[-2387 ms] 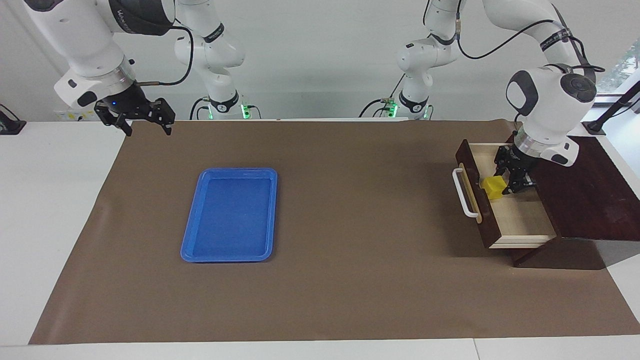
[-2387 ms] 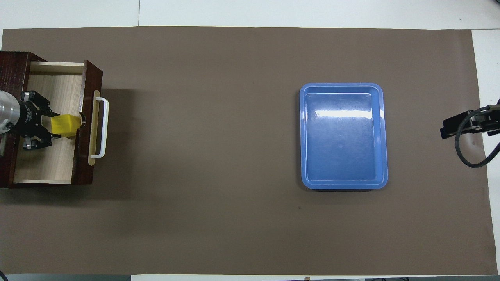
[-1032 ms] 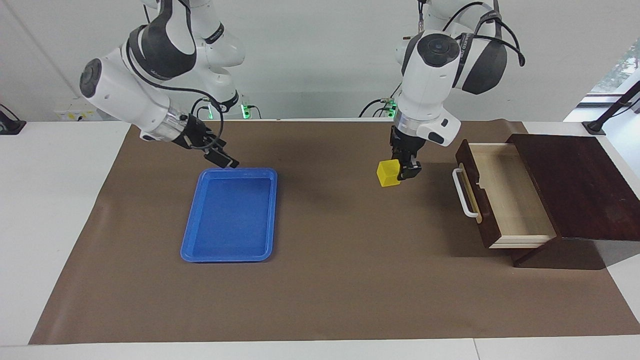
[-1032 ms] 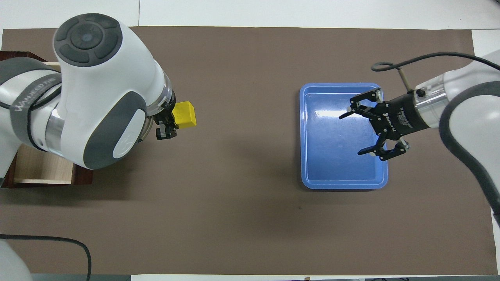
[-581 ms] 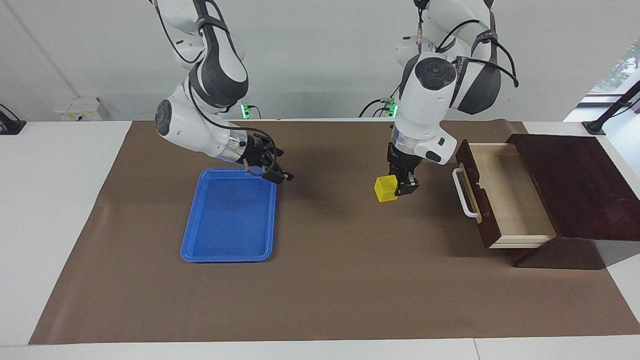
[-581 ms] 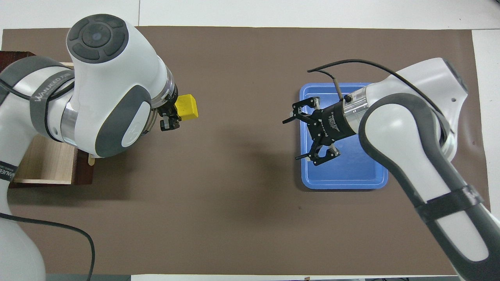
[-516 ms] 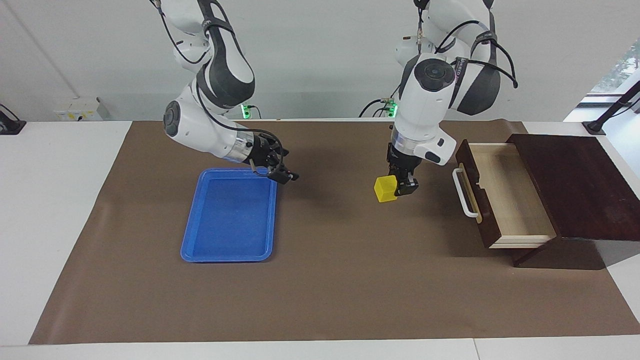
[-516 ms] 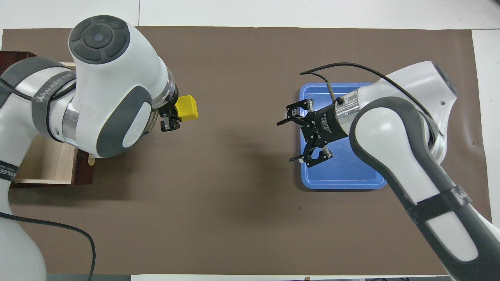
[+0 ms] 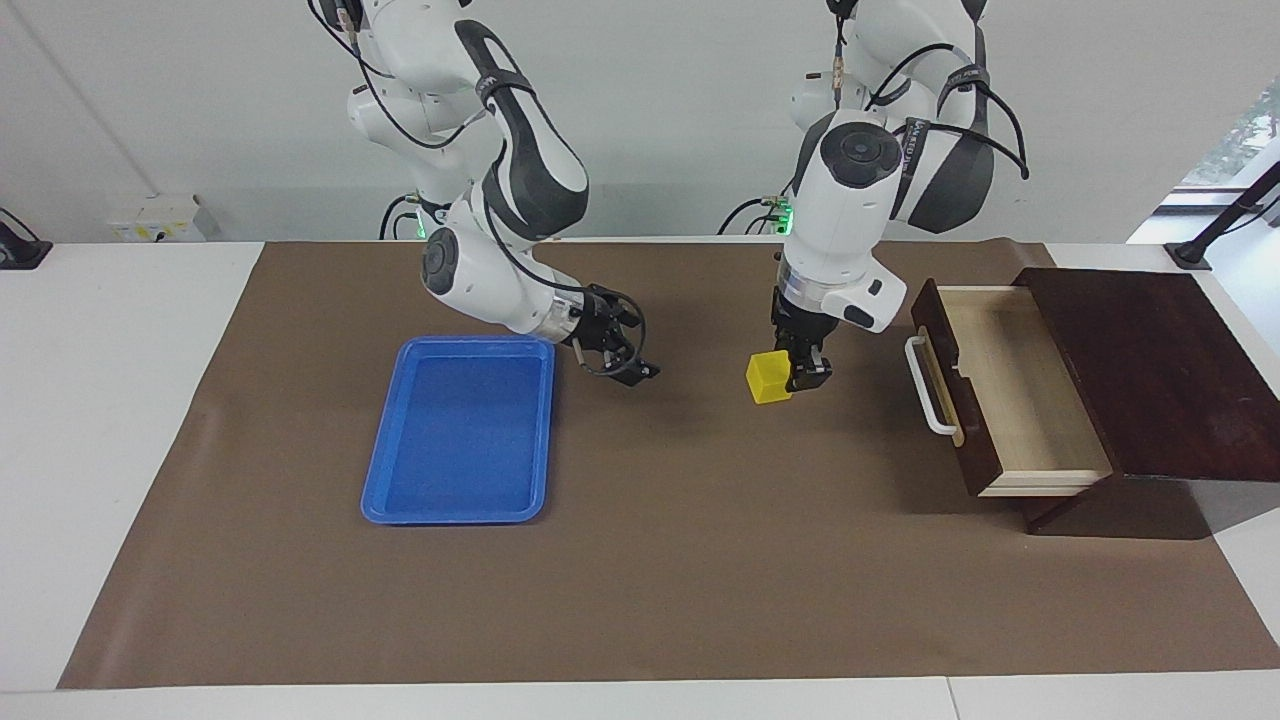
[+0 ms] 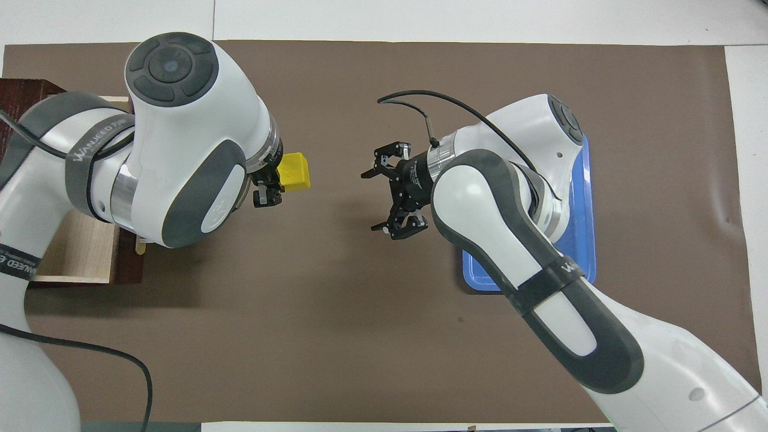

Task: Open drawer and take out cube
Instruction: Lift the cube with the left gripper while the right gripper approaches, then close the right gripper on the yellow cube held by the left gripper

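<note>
Where a brown mat (image 9: 640, 560) covers the white table (image 9: 110, 400) before a pale wall, the left gripper (image 9: 790, 372) hangs above the mat between drawer and tray, clamped on the cube (image 9: 768, 377), which sits clear of the surface. Beside that gripper, toward the left arm's end, the drawer (image 9: 1000, 390) stands pulled out of its dark cabinet (image 9: 1150, 370), handle (image 9: 925, 385) facing the cube. The right gripper (image 9: 625, 350) is over the mat beside the blue tray (image 9: 460, 430), fingers spread wide and holding nothing, pointing toward the cube. Bare mat separates the two grippers.
</note>
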